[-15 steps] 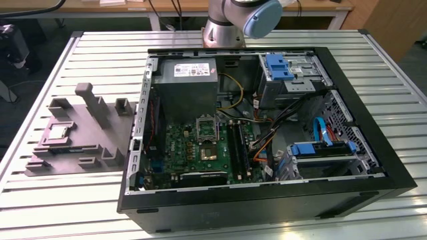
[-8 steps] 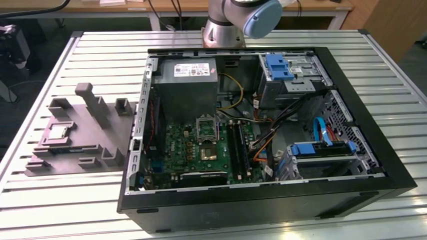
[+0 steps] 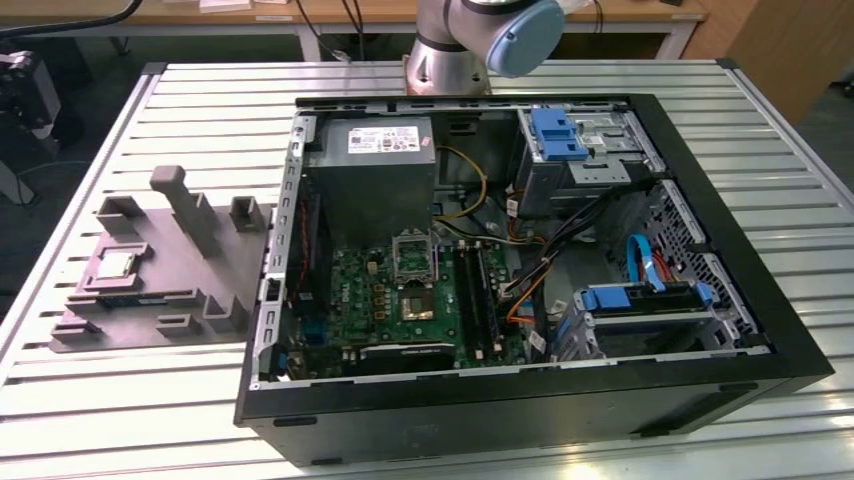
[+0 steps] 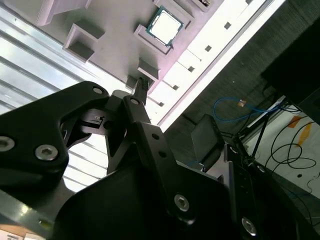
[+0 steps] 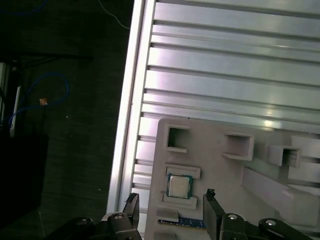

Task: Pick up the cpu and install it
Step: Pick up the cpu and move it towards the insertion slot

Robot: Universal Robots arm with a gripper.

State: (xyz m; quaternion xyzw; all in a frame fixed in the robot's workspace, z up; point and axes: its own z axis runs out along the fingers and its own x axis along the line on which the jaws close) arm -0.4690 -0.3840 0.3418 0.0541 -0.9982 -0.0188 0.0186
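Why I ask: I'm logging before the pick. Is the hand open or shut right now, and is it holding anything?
Hand: open, holding nothing. The cpu lies untouched in its pocket of the grey tray.

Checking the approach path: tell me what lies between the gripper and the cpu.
A blue circuit board: in the first wrist view it lies in the tray between the open fingers, just short of the cpu.

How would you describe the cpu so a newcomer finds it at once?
Toward the exterior view's left of the open computer case lies a grey moulded tray. In one square recess sits the cpu, a small flat chip; only its top is pale and silvery among dull grey blocks.
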